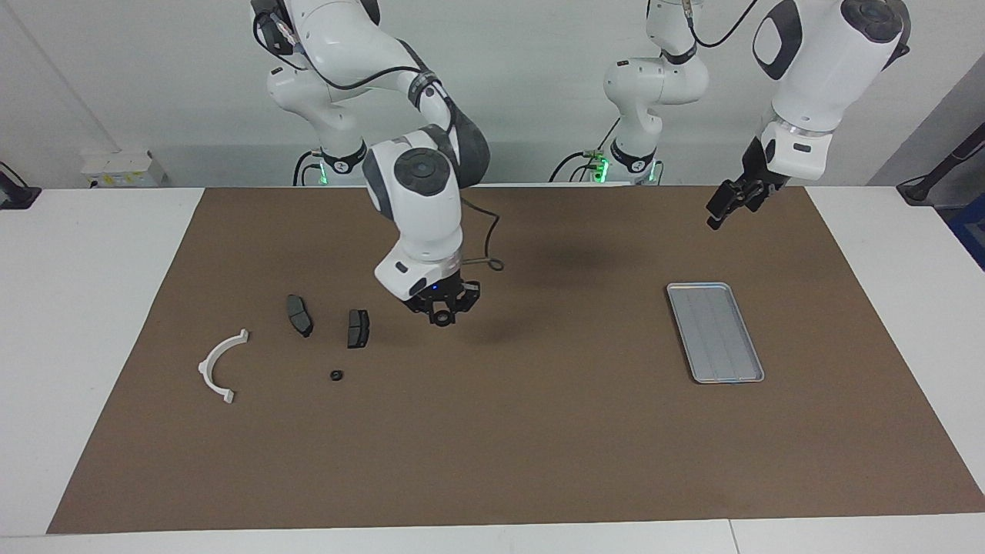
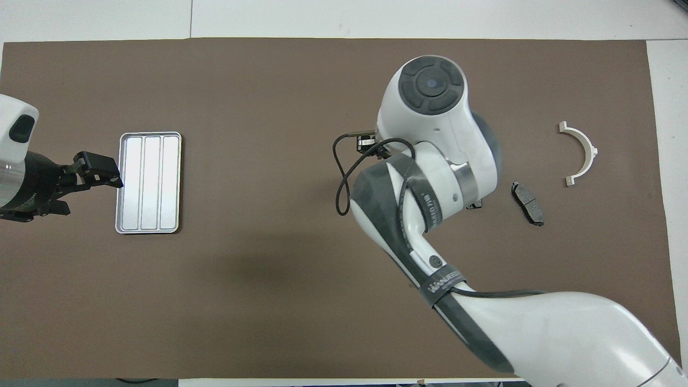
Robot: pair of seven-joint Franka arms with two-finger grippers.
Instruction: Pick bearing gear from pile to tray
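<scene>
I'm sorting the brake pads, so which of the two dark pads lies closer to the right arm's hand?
The brake pad next to the right hand; the other pad lies nearer the white bracket.

brown mat [image 1: 492, 446], tray [image 1: 714, 331], bracket [image 1: 218, 368], pads [image 1: 357, 328]

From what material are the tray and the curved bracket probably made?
The tray looks like bare metal: silver-grey, with a soft sheen and pressed lengthwise ridges. The curved bracket appears to be matte white plastic, judging by its even, dull colour, though painted metal is possible.
</scene>
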